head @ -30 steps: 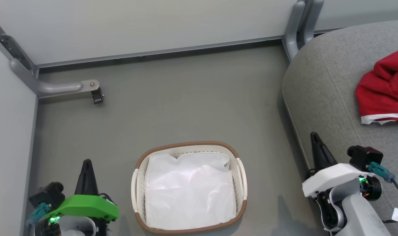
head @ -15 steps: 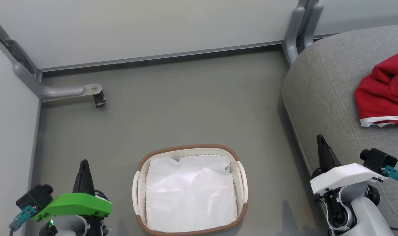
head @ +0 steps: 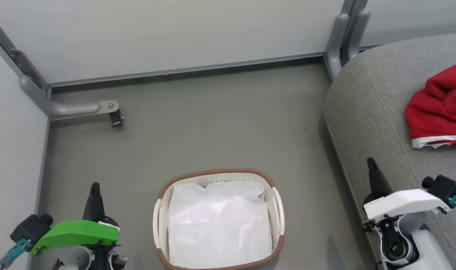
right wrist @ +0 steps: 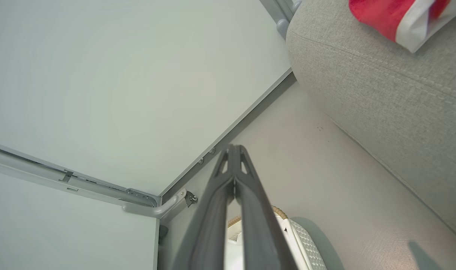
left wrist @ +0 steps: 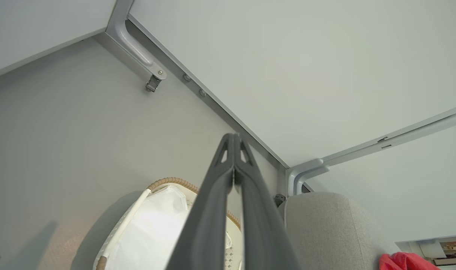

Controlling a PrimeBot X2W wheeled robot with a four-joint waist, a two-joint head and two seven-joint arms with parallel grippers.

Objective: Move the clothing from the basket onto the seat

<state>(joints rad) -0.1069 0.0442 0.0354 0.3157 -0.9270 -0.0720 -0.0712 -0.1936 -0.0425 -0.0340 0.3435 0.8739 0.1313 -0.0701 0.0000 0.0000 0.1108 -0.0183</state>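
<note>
While apart from basket point(head: 216, 172), clothing point(head: 438, 108) on seat point(head: 370, 112)

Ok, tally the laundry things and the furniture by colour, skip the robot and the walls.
Red: 1, clothing heap
White: 2, basket and cloth inside it
Grey: 1, couch
Total: 4

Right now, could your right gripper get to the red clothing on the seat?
Probably yes: the right gripper, shut, is beside the seat, with only bare fabric between it and the clothing. It must open first.
</note>
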